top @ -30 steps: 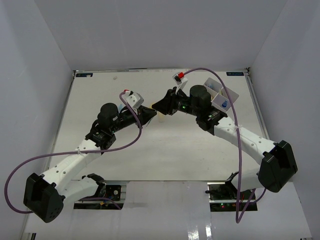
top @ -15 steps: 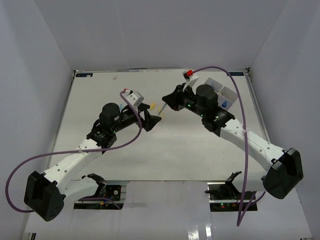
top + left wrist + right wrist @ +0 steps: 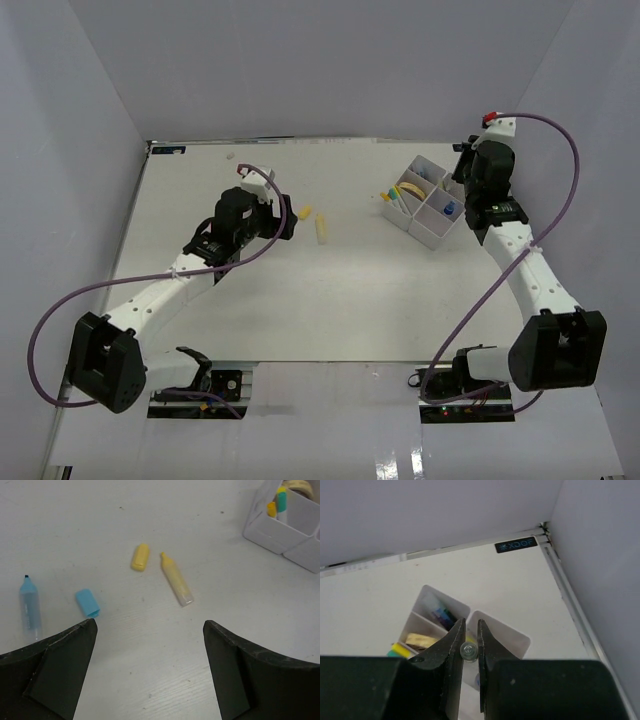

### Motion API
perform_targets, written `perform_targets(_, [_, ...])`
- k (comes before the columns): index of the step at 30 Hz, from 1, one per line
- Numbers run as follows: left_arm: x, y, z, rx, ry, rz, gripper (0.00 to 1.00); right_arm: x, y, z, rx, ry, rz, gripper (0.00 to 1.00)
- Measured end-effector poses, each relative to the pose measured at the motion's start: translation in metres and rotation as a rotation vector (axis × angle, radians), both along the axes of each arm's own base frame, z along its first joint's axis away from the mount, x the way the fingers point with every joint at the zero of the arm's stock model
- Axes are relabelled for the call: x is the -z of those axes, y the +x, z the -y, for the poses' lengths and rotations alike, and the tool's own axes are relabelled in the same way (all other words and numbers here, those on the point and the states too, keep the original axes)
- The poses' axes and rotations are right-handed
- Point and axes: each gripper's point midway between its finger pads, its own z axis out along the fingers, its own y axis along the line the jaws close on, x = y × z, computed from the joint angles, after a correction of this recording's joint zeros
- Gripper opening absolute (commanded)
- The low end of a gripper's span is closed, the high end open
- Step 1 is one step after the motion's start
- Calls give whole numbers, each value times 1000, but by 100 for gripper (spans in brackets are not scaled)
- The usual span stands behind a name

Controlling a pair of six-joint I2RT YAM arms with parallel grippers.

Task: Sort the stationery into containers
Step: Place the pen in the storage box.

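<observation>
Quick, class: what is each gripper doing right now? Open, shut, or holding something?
Left gripper: open, holding nothing.
Right gripper: shut on a small clear item, possibly a pen seen end-on.

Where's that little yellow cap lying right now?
In the left wrist view the yellow cap lies on the table just left of the uncapped yellow marker, not touching it, with the blue cap farther left.

Yellow marker, yellow cap, blue marker, blue cap, white tray, clear pen.
</observation>
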Motion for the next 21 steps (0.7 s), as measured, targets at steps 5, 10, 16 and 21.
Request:
perform_targets(5, [19,8,-19,-84,29,-68,98,24,21,41,110,-33,-54,8])
perform_targets(10, [27,11,-30,-127,37,-100,98,48,41,54,135,-42,-103,8])
perform_targets(16, [29,15,-40,-162,34,-116,98,77,54,54,130,-44,-157,46])
perform_targets(21, [35,19,-46,-187,32,-137,98,80,54,49,112,-20,-164,59])
